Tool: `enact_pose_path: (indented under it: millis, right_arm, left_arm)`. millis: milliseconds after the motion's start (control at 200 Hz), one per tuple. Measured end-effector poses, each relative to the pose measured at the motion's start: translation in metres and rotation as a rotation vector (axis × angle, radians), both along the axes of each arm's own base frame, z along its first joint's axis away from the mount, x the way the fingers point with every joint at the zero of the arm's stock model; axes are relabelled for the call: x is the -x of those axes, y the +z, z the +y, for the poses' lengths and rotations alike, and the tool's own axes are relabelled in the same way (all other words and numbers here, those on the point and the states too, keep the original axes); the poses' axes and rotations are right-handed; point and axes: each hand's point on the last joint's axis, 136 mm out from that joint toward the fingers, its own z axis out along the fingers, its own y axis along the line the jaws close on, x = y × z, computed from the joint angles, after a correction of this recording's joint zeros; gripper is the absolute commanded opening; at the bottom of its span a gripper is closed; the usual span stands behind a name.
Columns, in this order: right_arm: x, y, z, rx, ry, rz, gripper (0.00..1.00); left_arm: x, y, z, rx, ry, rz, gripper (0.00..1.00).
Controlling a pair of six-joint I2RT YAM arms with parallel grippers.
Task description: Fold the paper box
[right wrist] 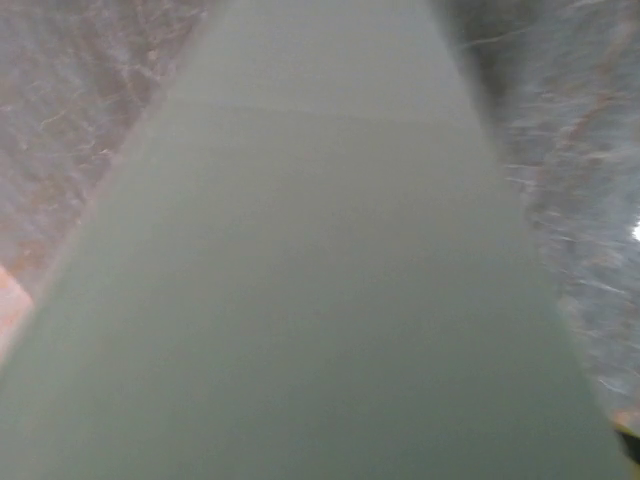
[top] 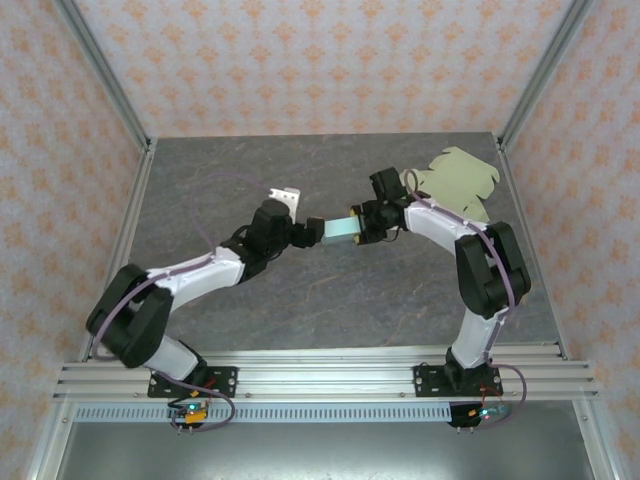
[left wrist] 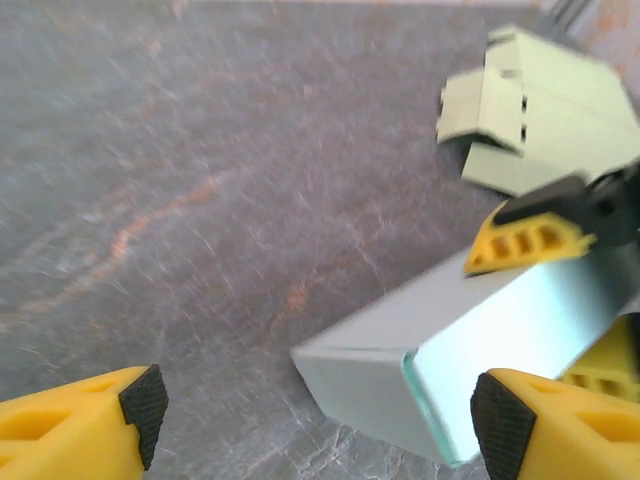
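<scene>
Right now the paper box (top: 340, 229) is over the middle of the table (top: 250, 315), between both arms. The right gripper (top: 363, 226) pinches one end to hold it up. The left gripper (top: 307, 234) is wide open at the other end, holding nothing, maybe ready to press a flap.

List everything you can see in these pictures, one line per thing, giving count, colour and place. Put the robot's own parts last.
folded box: one, pale blue-green, held above mid-table between the grippers
flat box blank: one or a small stack, pale yellow-green, far right of the table
table: one, grey marbled
left gripper: one, yellow fingers with black pads, open, at one end of the box
right gripper: one, yellow fingers, closed on the box's other end
small white piece: one, white, fixed to the left wrist
</scene>
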Motion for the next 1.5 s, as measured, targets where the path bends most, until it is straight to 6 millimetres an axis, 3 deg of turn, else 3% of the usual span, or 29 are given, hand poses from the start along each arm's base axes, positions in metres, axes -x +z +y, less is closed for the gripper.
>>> enact_pose_path:
  millis: [95, 230, 355, 481, 636, 706, 761, 851, 911, 976, 1066, 1151, 1231, 1376, 1437, 1497]
  right_arm:
    - [-0.012, 0.001, 0.012, -0.062, -0.055, -0.069, 0.42]
    - [-0.028, 0.005, 0.026, -0.143, -0.148, -0.17, 0.51]
    - [-0.046, 0.003, 0.041, -0.207, -0.216, -0.237, 0.68]
    - [-0.049, -0.004, 0.052, -0.231, -0.222, -0.265, 0.78]
    - [-0.023, -0.003, 0.051, -0.205, -0.184, -0.233, 0.84]
    - [-0.002, 0.007, 0.033, -0.144, -0.165, -0.217, 0.87]
    - [0.01, 0.027, 0.014, -0.084, -0.141, -0.237, 0.87]
    - [0.013, 0.062, -0.02, 0.01, -0.11, -0.325, 0.89]
    - [0.007, 0.074, -0.039, 0.071, -0.077, -0.382, 0.91]
    - [-0.003, 0.071, -0.052, 0.126, -0.037, -0.413, 0.89]
    - [-0.016, 0.036, -0.053, 0.167, 0.051, -0.388, 0.89]
    - [-0.024, -0.006, -0.041, 0.196, 0.172, -0.342, 0.86]
    - [-0.034, -0.024, -0.024, 0.199, 0.287, -0.344, 0.83]
    - [-0.059, -0.017, 0.017, 0.181, 0.415, -0.451, 0.8]
    - [-0.069, -0.01, 0.046, 0.158, 0.469, -0.507, 0.76]
    - [-0.084, -0.004, 0.089, 0.117, 0.547, -0.573, 0.65]
  left_arm:
    - [0.002, 0.032, 0.024, 0.028, 0.096, -0.076, 0.87]
    - [-0.004, 0.06, 0.087, 0.033, 0.315, -0.141, 0.87]
    - [0.0, 0.056, 0.137, -0.001, 0.492, -0.138, 0.87]
    - [0.007, 0.039, 0.16, -0.036, 0.576, -0.093, 0.88]
    - [0.012, 0.027, 0.167, -0.052, 0.598, -0.048, 0.89]
    - [0.01, 0.022, 0.164, -0.057, 0.584, -0.026, 0.89]
    - [0.006, 0.018, 0.162, -0.066, 0.575, -0.006, 0.89]
    - [-0.003, 0.011, 0.155, -0.077, 0.556, 0.037, 0.89]
    - [-0.01, 0.004, 0.148, -0.079, 0.534, 0.069, 0.89]
    - [-0.019, -0.003, 0.139, -0.08, 0.506, 0.107, 0.88]
    - [-0.029, -0.015, 0.131, -0.079, 0.487, 0.17, 0.88]
    - [-0.03, -0.022, 0.13, -0.076, 0.485, 0.216, 0.88]
    - [-0.027, -0.022, 0.137, -0.081, 0.498, 0.235, 0.88]
    - [-0.019, -0.017, 0.16, -0.079, 0.548, 0.261, 0.88]
    - [-0.015, -0.012, 0.175, -0.059, 0.589, 0.265, 0.88]
    - [-0.01, -0.006, 0.191, -0.032, 0.637, 0.258, 0.89]
